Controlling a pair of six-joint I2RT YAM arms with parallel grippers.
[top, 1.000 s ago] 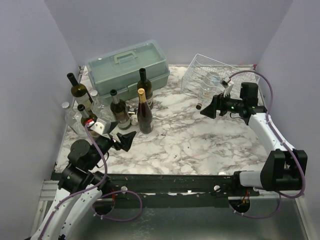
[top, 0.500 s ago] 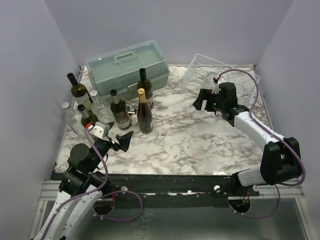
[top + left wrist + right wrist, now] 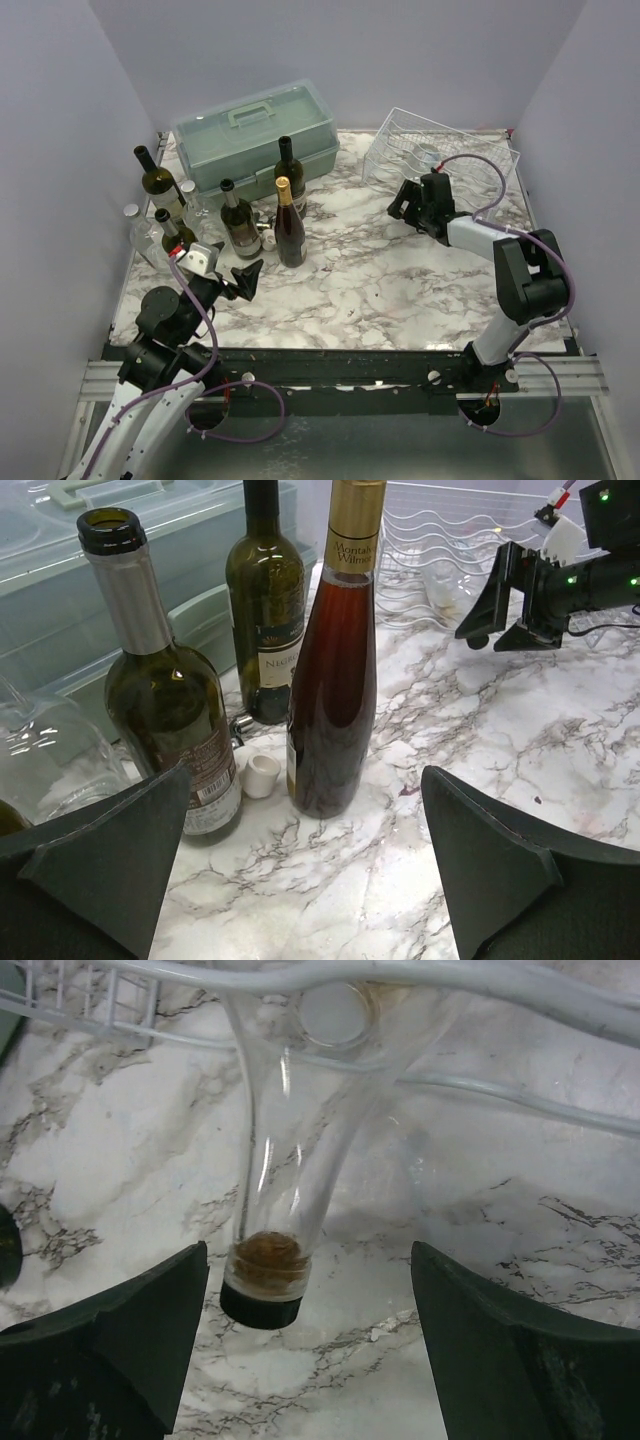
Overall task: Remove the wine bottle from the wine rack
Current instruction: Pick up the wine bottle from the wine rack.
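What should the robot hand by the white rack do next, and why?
Probably slide the right gripper sideways to centre the clear bottle by its neck before closing. Its jaws stand open and hold nothing. The neck with its black cap shows between them, nearer one side than the other, while the bottle's body lies in the wine rack.

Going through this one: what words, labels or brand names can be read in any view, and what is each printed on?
"Montal..." above "Wilme...", the ends lost round the curve: neck band of the amber bottle.
"NEGR...", the rest cut off: white label of the dark green bottle.
Back label with a barcode on the open-necked bottle: print too small to read.
Top and right wrist views: nothing legible.
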